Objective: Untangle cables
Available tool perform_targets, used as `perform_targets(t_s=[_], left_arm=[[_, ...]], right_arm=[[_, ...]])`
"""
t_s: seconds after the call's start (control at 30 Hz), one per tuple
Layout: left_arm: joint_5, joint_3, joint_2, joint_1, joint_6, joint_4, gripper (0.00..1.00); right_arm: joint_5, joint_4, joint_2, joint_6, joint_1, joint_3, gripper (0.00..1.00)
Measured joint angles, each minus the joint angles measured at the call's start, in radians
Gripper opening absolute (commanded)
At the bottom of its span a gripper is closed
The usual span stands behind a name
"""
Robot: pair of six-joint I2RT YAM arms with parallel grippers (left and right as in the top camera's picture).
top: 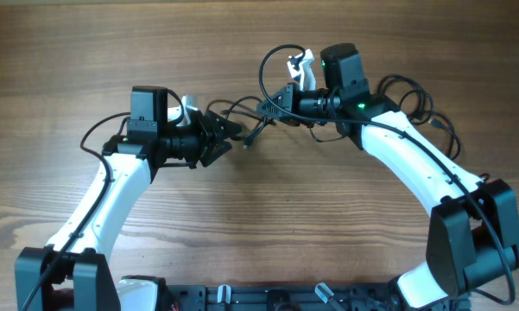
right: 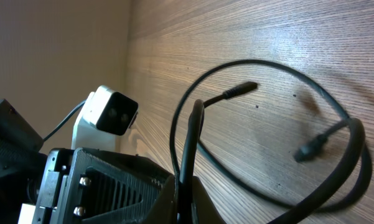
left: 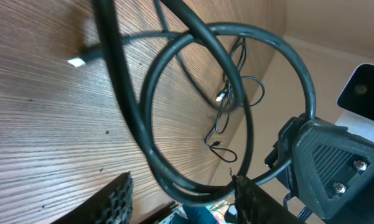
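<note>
Your right claw [top: 276,102] is pinched shut on the looped cable [right: 280,67]. In its wrist view the black cord rises straight out from between the closed fingers and sweeps round in a wide ring above the worktop [top: 259,225]. Two plug ends show there, one pointing up near the top of the ring and one hanging on its far side.

Your left claw [top: 227,138] sits just beside the right claw, facing it across a short gap at the upper middle of the worktop. Its jaws stand apart. From its own camera you can see one ribbed finger [left: 115,199] at the lower left and the other at the lower middle. The bottom of the same thick loop hangs between them. You cannot tell from these views whether the cord touches either finger.

Seen from above, strands of the looped cable bridge the gap between the two claws, and the right arm's own camera cable curls over the right claw.

More cables [top: 427,112] lie in a loose coil well away from the right claw, on the far side of that arm's white forearm.
</note>
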Motion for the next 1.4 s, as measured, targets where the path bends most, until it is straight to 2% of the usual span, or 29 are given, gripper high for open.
perform_targets(t_s=[0.1,0.27,0.37,0.5,0.53,0.6,0.67,0.73,0.8,0.87,0.97,1.23,1.4], left_arm=[[-0.009,0.000,0.000,0.010,0.011,-0.011,0.48],[-0.086,0.000,0.000,0.012,0.017,-0.058,0.35],[-0.094,0.000,0.000,0.019,0.011,-0.060,0.35],[-0.008,0.000,0.000,0.065,-0.001,-0.042,0.37],[0.008,0.000,0.000,0.082,0.001,-0.042,0.34],[0.024,0.000,0.000,0.108,0.011,-0.061,0.14],[0.021,0.000,0.000,0.126,0.017,-0.114,0.09],[-0.011,0.000,0.000,0.130,0.027,-0.173,0.11],[-0.061,0.000,0.000,0.127,0.031,-0.216,0.24],[-0.125,0.000,0.000,0.099,0.031,-0.217,0.34],[-0.175,-0.002,0.000,0.055,0.033,-0.162,0.40],[-0.280,-0.002,0.000,-0.010,-0.005,-0.023,0.46],[-0.290,-0.002,0.000,-0.017,-0.023,0.005,0.36]], right_arm=[[0.006,0.000,0.000,0.000,0.000,0.000,0.04],[0.006,0.001,0.000,0.000,0.000,0.000,0.04],[0.006,0.000,0.000,0.000,0.000,0.000,0.04],[0.006,0.001,0.000,0.000,0.000,0.000,0.04],[0.006,0.001,0.000,0.000,0.000,0.000,0.04],[0.006,0.001,0.000,0.000,0.000,0.000,0.04],[0.006,0.002,0.000,0.000,0.000,0.000,0.04],[0.006,0.003,0.000,0.000,0.000,0.000,0.04],[0.006,0.004,0.000,0.000,0.000,0.000,0.04],[0.006,0.004,0.000,0.000,0.000,0.000,0.04],[0.006,0.004,0.000,0.000,0.000,0.000,0.04],[0.006,0.005,0.000,0.000,-0.004,0.000,0.04],[0.006,0.004,0.000,0.000,-0.005,0.000,0.04]])
